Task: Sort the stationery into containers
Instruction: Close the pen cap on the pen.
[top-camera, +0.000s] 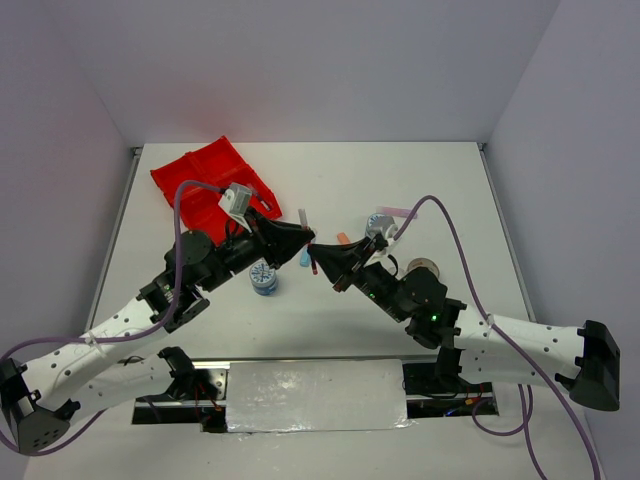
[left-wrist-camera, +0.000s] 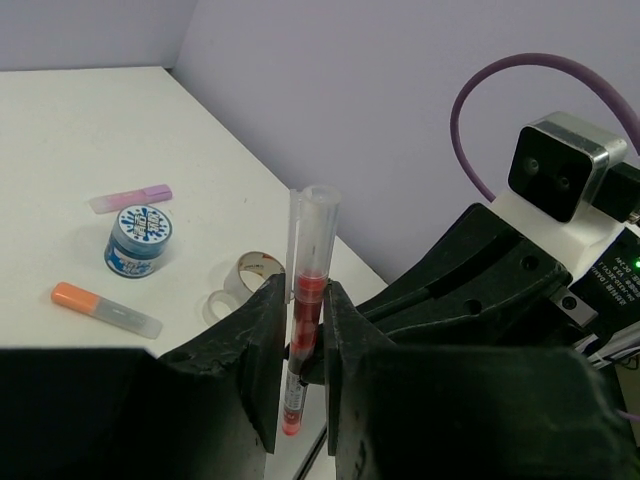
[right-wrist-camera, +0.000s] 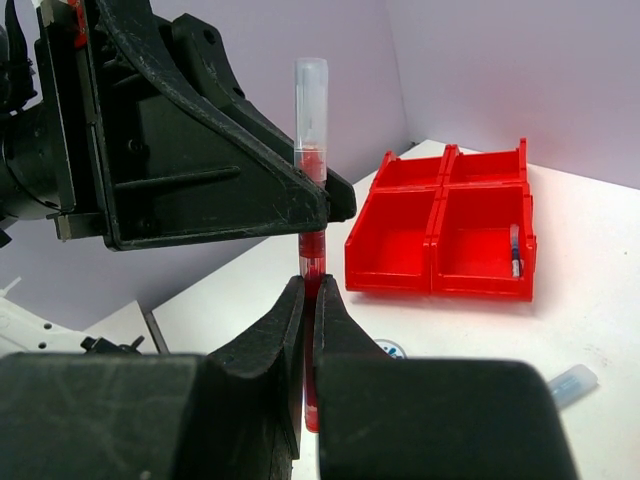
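Observation:
A thin red pen with a clear cap stands upright in mid-air between both grippers, above the table's middle. My left gripper is shut on its upper body. My right gripper is shut on its lower red part, just under the left fingers. The red four-compartment tray lies at the far left and also shows in the right wrist view. A thin pen lies in one of its compartments.
On the table are a blue-white tub, a second tub, a clear tape ring, a pink stick, an orange-tipped stick and a light-blue stick. White walls close in the table.

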